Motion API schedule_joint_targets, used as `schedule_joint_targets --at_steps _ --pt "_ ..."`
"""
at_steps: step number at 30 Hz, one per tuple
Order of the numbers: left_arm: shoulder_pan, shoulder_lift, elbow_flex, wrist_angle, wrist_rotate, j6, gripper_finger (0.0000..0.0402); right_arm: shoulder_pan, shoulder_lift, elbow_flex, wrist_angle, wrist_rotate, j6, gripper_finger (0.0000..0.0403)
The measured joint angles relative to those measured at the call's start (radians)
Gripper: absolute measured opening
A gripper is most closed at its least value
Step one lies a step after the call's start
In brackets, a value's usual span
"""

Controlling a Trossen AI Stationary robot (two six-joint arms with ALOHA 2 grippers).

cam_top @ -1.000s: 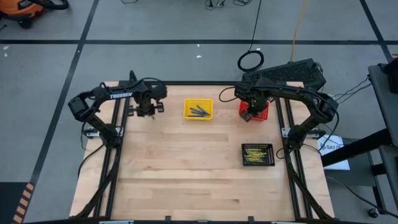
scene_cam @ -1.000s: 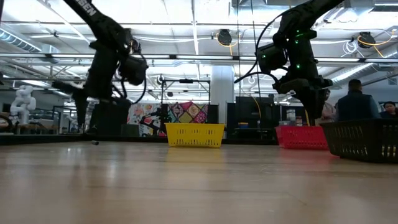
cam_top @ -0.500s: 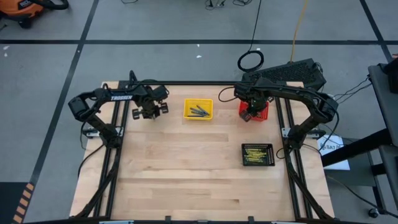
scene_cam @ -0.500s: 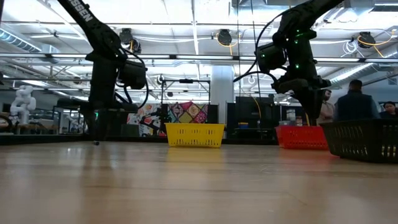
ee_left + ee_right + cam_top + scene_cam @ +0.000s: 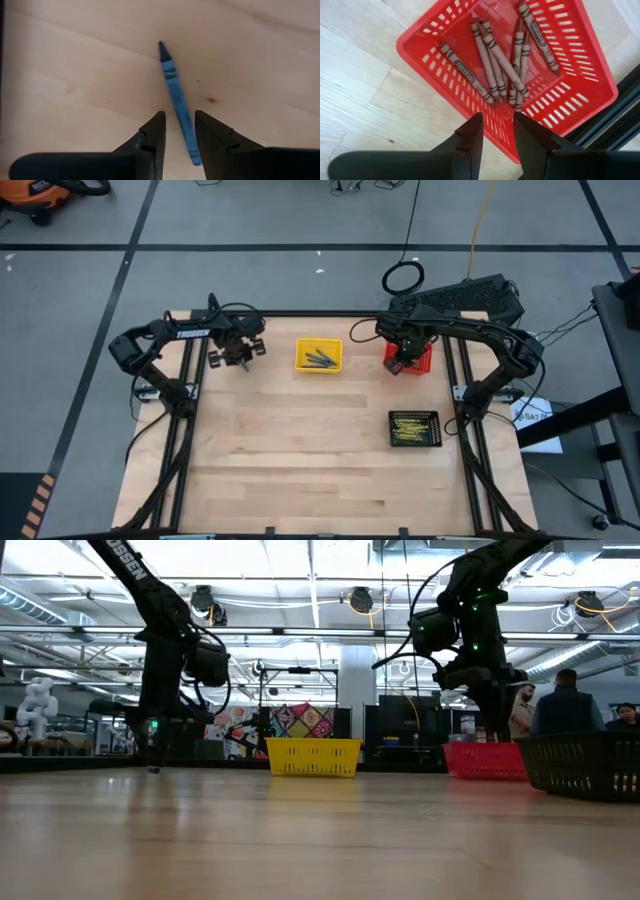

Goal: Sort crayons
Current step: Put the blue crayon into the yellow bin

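Your left tool (image 5: 177, 131) hangs over the bench's (image 5: 300, 460) far left corner, its two dark fingers (image 5: 155, 132) spread slightly with a narrow gap between them. A single blue crayon (image 5: 178, 100) lies flat on the bare wood there, and its lower end runs into that gap; the fingers sit on either side of it, and you cannot tell from the wrist view whether they touch it. In the high view the same tool (image 5: 232, 355) sits just inside the far edge, well left of the yellow basket (image 5: 319, 356).

Your right tool (image 5: 496, 135) is over the red basket (image 5: 580, 75), near the bench's far right corner, fingers apart by a small gap and holding nothing. Below it, about eight brown-red crayons (image 5: 492, 55) lie loose on the basket floor, most of them bunched in an overlapping pile and one lying apart toward the far wall. From above, this tool (image 5: 400, 360) covers part of the basket.

The yellow basket stands at the middle of the far edge and holds a few blue-grey crayons (image 5: 320, 359). The black basket (image 5: 414, 429) stands by the right edge, nearer the front, and holds a row of yellow-olive crayons (image 5: 412, 427).

In the low view, people (image 5: 567, 705) stand in the room behind the red basket.
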Motion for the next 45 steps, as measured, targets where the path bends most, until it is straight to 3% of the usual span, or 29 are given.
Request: schedule_joint_targets --at_steps 6,12,21,35,45 --pt "0.03 -0.006 -0.067 0.089 0.003 0.004 0.0096 0.0 0.0 0.0 -0.001 0.0 0.0 0.0093" --pt "0.035 -0.006 -0.086 0.108 0.008 0.121 0.0093 0.0 0.0 0.0 -0.02 -0.001 0.0 0.0093" --pt "0.037 -0.004 -0.086 0.079 0.045 0.361 0.0009 0.0 0.0 0.0 -0.025 -0.041 -0.004 0.0093" --pt "0.035 -0.014 -0.089 0.065 0.095 0.63 0.0002 0.004 0.0 0.0 0.0 -0.121 -0.024 0.0093" --pt "0.032 -0.146 -0.096 0.056 0.192 0.71 0.0 0.041 0.0 0.0 0.009 -0.161 -0.054 0.0093"
